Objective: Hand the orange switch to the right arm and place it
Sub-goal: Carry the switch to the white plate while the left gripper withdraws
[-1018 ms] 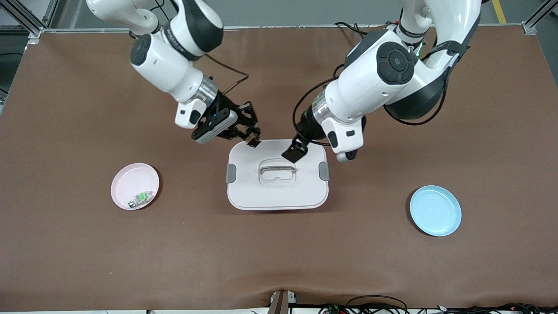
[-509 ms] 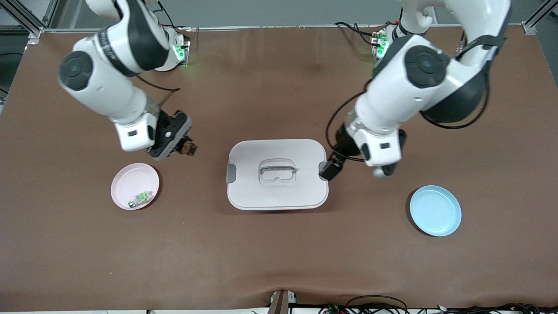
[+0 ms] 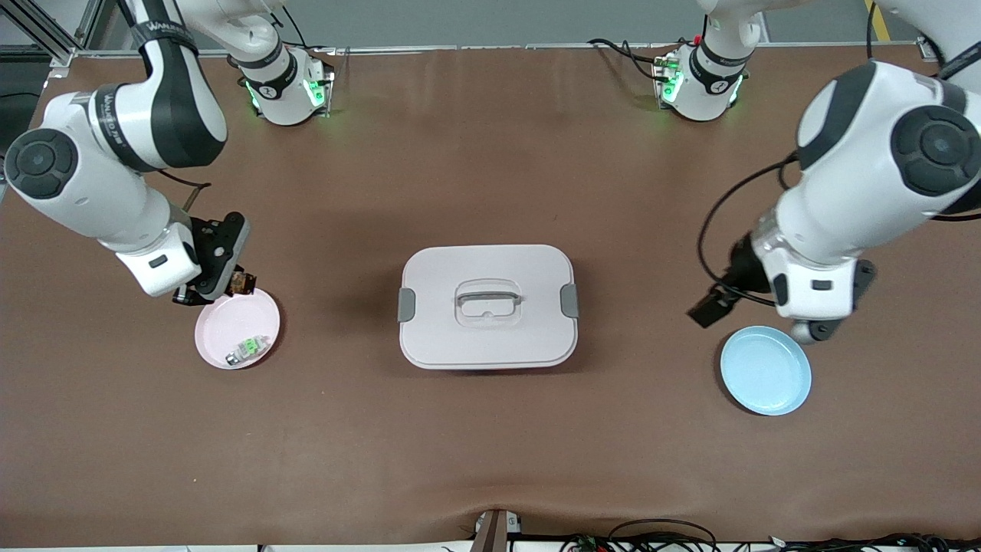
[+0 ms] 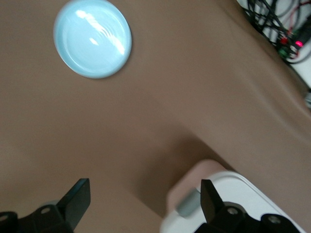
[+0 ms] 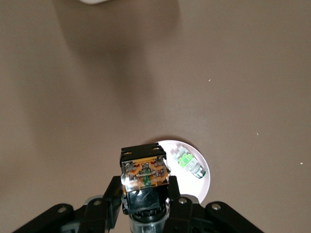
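The orange switch (image 3: 244, 282), a small black block with an orange face (image 5: 145, 172), sits between the fingers of my right gripper (image 3: 236, 285), which is shut on it (image 5: 145, 188). It hangs over the rim of the pink plate (image 3: 222, 330) at the right arm's end of the table. In the right wrist view the plate (image 5: 200, 187) shows just past the switch. My left gripper (image 3: 709, 307) is open and holds nothing (image 4: 144, 201). It hovers over bare table beside the blue plate (image 3: 766, 370).
A silver-white part with a green face (image 3: 247, 349) lies in the pink plate (image 5: 189, 164). A white lidded box (image 3: 429, 337) with a handle stands mid-table. Its corner (image 4: 233, 204) and the blue plate (image 4: 92, 39) show in the left wrist view.
My right arm has carried the switch from over the box's edge to the pink plate's rim. My left arm has drawn away from the box toward the blue plate, still open.
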Robot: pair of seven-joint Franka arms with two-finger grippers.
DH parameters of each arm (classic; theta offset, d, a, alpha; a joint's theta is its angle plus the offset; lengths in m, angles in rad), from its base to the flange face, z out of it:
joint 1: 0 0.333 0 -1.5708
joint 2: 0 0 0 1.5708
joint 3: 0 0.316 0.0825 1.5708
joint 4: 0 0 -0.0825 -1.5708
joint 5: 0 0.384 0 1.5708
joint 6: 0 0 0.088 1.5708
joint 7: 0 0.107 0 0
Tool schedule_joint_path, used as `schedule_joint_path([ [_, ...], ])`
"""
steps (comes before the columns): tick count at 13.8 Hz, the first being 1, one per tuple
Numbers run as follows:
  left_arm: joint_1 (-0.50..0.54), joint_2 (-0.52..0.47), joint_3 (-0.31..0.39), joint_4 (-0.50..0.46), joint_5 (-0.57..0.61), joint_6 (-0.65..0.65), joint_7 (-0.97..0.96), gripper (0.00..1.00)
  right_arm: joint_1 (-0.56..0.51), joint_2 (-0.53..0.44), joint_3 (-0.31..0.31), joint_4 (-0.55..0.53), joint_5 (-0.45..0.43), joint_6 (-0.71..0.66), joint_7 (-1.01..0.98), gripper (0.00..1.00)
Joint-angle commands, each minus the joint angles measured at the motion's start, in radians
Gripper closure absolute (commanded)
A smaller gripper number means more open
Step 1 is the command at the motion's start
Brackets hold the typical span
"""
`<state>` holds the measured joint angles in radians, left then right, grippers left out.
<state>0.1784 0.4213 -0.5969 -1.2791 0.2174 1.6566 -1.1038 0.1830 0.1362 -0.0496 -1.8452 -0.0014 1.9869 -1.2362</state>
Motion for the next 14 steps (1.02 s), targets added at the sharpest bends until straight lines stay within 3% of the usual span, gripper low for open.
schedule_joint_path([
  [1, 0.052, -0.039, -0.004, -0.017, 0.054, -0.063, 0.155, 0.00, -0.060, 0.002, 0.019, -0.040, -0.026, 0.053, -0.101, 1.00],
  [7, 0.187, -0.095, -0.014, -0.017, 0.037, -0.106, 0.498, 0.00, -0.131, -0.003, 0.019, -0.238, -0.034, 0.303, -0.184, 1.00],
  [11, 0.178, -0.147, 0.008, -0.025, 0.034, -0.144, 0.629, 0.00, -0.180, 0.046, 0.017, -0.333, -0.043, 0.495, -0.218, 1.00],
  [14, 0.078, -0.206, 0.148, -0.039, -0.024, -0.175, 0.758, 0.00, -0.217, 0.100, 0.019, -0.351, -0.063, 0.581, -0.218, 1.00],
])
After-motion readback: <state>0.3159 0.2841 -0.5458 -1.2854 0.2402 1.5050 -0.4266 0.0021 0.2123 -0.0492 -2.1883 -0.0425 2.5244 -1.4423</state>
